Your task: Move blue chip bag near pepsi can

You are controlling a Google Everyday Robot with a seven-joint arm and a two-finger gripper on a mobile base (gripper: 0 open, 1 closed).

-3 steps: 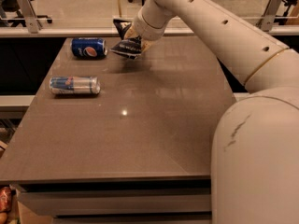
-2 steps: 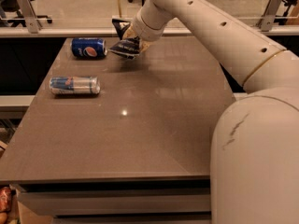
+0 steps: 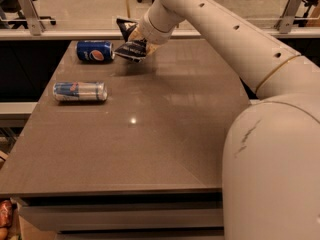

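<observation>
Jaws grip crinkly foil blue chip bag (image 3: 131, 49); table (image 3: 150, 134) smooth, glossy.

I take the pepsi can (image 3: 95, 51) as my mark: it lies on its side at the far left of the bench (image 3: 150, 134). Just right of it sits my hand (image 3: 132, 40), clamped on the blue chip bag (image 3: 131, 49), which is near the can without touching it. In front of the pepsi can, slightly left and apart from it, a second can (image 3: 80, 91) lies on its side.
</observation>
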